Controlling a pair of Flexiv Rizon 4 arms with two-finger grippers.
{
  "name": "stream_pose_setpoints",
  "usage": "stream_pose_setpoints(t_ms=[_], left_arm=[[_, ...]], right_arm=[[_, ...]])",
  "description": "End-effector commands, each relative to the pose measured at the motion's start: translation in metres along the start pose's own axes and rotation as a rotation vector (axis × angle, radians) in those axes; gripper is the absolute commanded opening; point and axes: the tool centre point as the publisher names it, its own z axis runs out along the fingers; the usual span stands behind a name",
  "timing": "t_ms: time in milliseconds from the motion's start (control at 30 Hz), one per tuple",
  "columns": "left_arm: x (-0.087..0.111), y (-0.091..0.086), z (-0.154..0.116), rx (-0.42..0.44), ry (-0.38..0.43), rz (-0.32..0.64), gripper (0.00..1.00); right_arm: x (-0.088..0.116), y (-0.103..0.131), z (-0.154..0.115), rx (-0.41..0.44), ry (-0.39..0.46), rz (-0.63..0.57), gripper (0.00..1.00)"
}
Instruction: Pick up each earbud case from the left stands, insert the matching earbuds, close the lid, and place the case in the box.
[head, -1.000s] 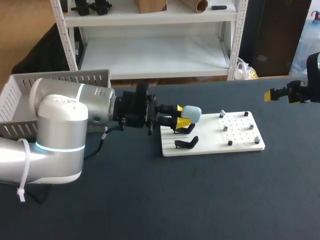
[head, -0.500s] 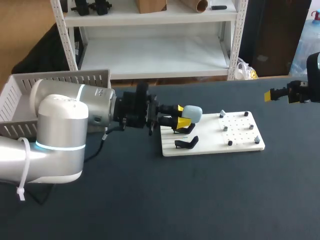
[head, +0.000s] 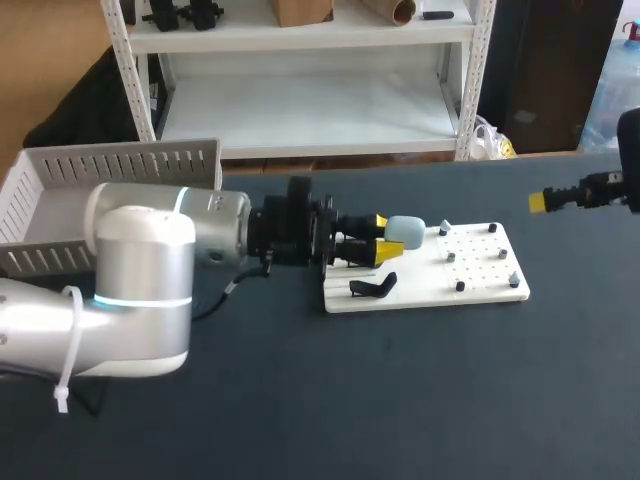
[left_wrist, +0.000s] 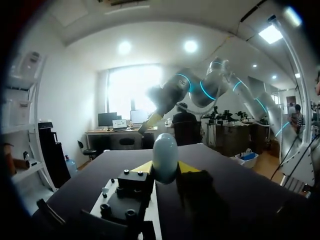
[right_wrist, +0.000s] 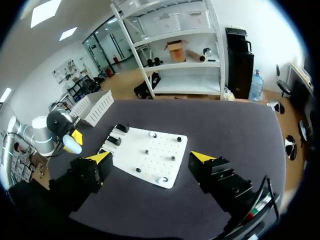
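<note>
Pickup looks done: the left gripper (head: 378, 240) clamps the case (head: 405, 231) mid-frame over the board (head: 420, 292); next, seating 2 earbuds (head: 445, 230) needs the wide-open, empty right gripper (right_wrist: 150, 159).

The left arm (head: 150, 270) is built of rounded silver-grey housings, with a glowing light-blue ring (head: 125, 299) at one joint, a white zip tie (head: 68, 350) looped around it and a thin black cable (head: 225, 292) beneath. The left gripper (head: 381, 240) is black with yellow tips. The right gripper (right_wrist: 150, 159) has blocky black fingers with yellow wedge-shaped tips.
</note>
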Motion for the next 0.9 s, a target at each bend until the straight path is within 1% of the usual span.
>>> stream_pose_setpoints(t_ms=[33, 133, 300, 500, 733, 900], left_arm=[[0.002, 0.003, 0.003, -0.016, -0.009, 0.005, 0.0], [0.003, 0.005, 0.004, -0.022, -0.014, 0.006, 0.0], [0.003, 0.007, 0.005, -0.037, -0.027, 0.011, 0.0], [0.007, 0.008, 0.007, -0.057, -0.044, 0.001, 0.0], [0.009, 0.009, 0.008, -0.062, -0.058, -0.009, 0.0], [0.01, 0.009, 0.008, -0.066, -0.06, -0.01, 0.0]], right_arm=[[0.014, 0.023, -0.027, -0.038, 0.005, -0.041, 1.0], [0.02, 0.042, -0.03, -0.046, 0.024, -0.092, 1.0], [0.023, 0.067, -0.031, -0.07, 0.055, -0.118, 1.0], [0.028, 0.095, -0.024, -0.08, 0.105, -0.17, 1.0], [0.033, 0.109, -0.006, -0.093, 0.142, -0.174, 1.0], [0.034, 0.118, 0.005, -0.122, 0.155, -0.158, 1.0]])
